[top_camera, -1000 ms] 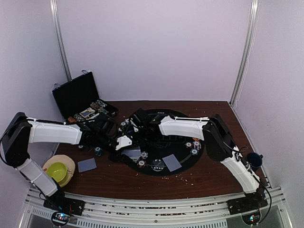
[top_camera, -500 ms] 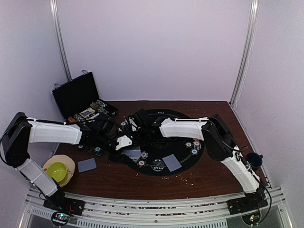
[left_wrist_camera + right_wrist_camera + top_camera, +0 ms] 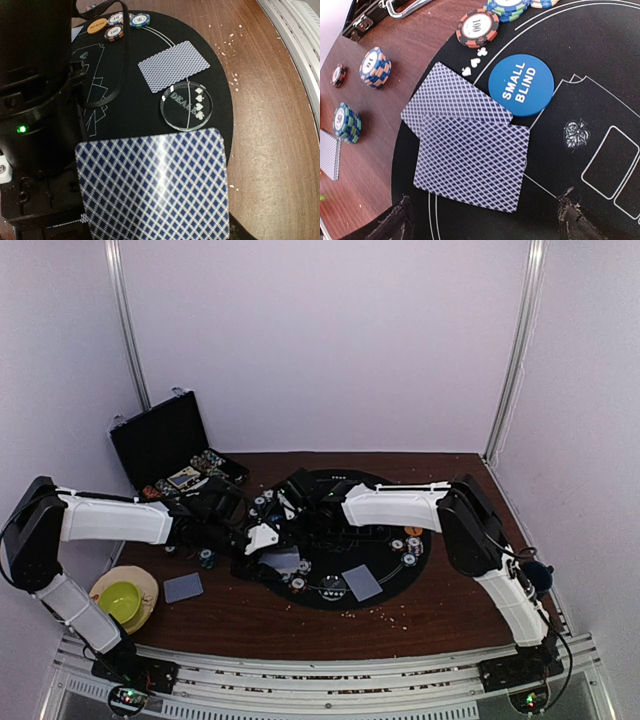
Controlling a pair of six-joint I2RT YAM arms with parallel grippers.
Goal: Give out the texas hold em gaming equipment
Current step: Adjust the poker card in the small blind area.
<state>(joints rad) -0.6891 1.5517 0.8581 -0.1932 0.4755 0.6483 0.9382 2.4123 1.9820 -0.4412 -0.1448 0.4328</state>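
Black mat (image 3: 580, 60) | blue disc (image 3: 521, 85) "SMALL BLIND" | clear disc (image 3: 186, 105) "DEALER" | chip (image 3: 478, 28) "100" | left gripper (image 3: 268, 545) clamps card (image 3: 152, 187) | right gripper (image 3: 486, 212) apart

Two blue-patterned cards (image 3: 470, 165) lie face down, overlapping, on the black mat (image 3: 600, 60), just beside the blue "SMALL BLIND" disc (image 3: 521, 85).

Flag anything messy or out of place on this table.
Pale crumbs are scattered over the wooden table beside the black mat. Two overlapping cards next to the Small Blind disc lie askew, not squared.
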